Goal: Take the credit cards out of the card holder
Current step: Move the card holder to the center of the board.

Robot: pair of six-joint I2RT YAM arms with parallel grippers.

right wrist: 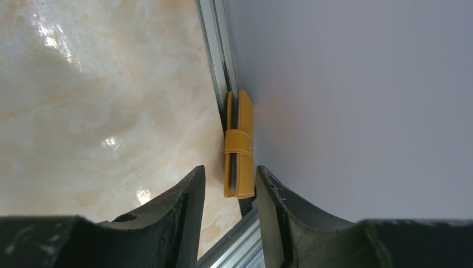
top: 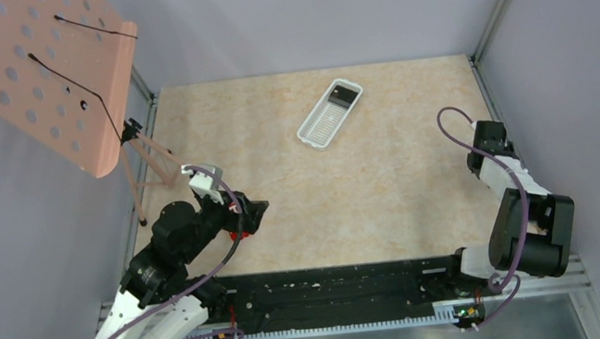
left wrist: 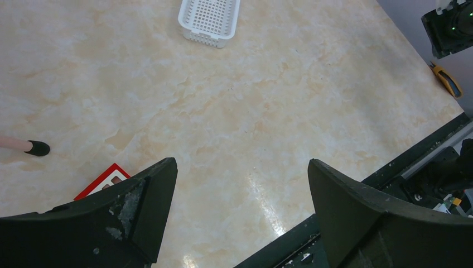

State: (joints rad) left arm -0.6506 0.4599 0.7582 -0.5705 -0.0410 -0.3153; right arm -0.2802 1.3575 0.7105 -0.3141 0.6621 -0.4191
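The marble-look table (top: 416, 200) is shown with the fetching step in hand: the card holder is not yet picked up and no card is drawn. The left gripper (left wrist: 240, 167) is held wide open and empty over bare tabletop, with the white tray (left wrist: 207, 34) well ahead of it. The right gripper (right wrist: 230, 169) is seen partly open with nothing clamped. The tan card holder (right wrist: 240, 131) stands on edge just ahead of its fingertips, strapped shut against the side wall (right wrist: 362, 111).

A closing on the holder and a pull clear of the wall are judged to be needed next. The credit cards are hidden inside. Finger contact cannot be told, nor can the small dark item (top: 345, 94) in the tray be made out.
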